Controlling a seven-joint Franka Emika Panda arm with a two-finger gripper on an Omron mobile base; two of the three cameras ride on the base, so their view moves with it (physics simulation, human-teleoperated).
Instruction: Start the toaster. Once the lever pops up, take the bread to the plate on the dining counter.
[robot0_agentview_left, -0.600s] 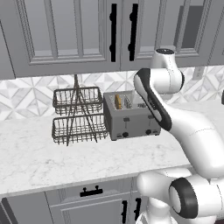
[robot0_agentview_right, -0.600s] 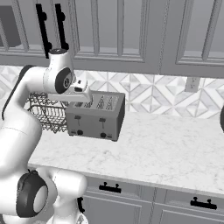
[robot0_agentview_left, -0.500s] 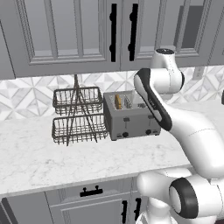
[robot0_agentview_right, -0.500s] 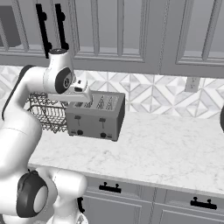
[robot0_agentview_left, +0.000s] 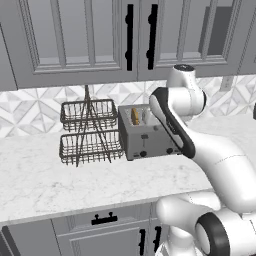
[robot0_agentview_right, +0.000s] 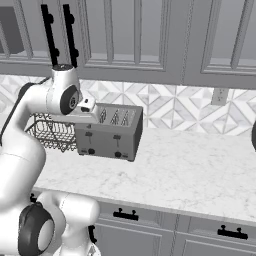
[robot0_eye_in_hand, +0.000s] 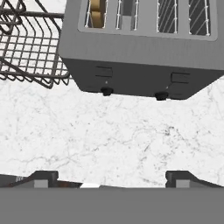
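The grey four-slot toaster stands on the marble worktop against the tiled wall. The bread, a golden slice, stands in the slot nearest the wire rack. Two levers and two black knobs sit on the toaster's front face. My gripper hovers above the counter just in front of the toaster, looking down at its front. Its fingertips stand wide apart, open, with nothing between them. The plate and the dining counter are out of view.
A two-tier wire basket rack stands close beside the toaster on the bread's side. Grey wall cabinets hang above. The marble worktop runs on past the toaster's other side, and a wall outlet is there.
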